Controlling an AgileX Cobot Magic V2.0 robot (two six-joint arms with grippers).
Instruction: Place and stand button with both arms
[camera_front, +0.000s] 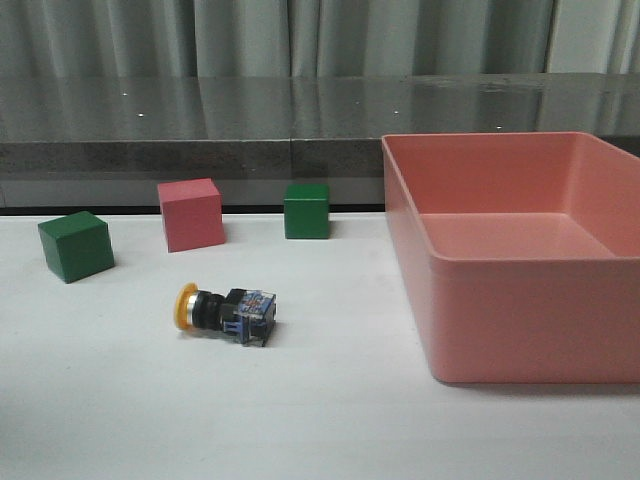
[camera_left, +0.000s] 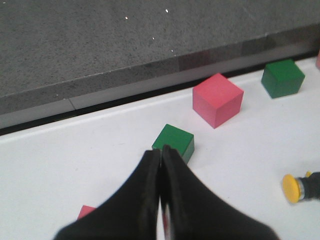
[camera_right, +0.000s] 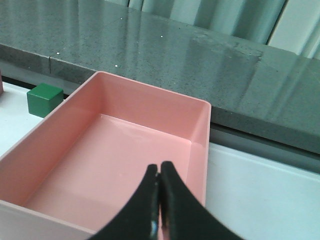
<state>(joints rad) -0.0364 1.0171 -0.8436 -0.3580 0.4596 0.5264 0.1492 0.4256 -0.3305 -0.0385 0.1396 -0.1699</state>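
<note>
The button (camera_front: 226, 311) lies on its side on the white table, yellow cap to the left, blue-clear base to the right. Its yellow cap also shows at the edge of the left wrist view (camera_left: 293, 187). Neither arm shows in the front view. My left gripper (camera_left: 161, 150) is shut and empty, above the table just short of a green cube (camera_left: 175, 141). My right gripper (camera_right: 159, 169) is shut and empty, above the pink bin (camera_right: 115, 155).
In the front view a green cube (camera_front: 76, 245), a pink cube (camera_front: 190, 213) and another green cube (camera_front: 306, 210) stand behind the button. The large pink bin (camera_front: 520, 290) fills the right side. A dark ledge (camera_front: 200, 150) runs along the table's back edge.
</note>
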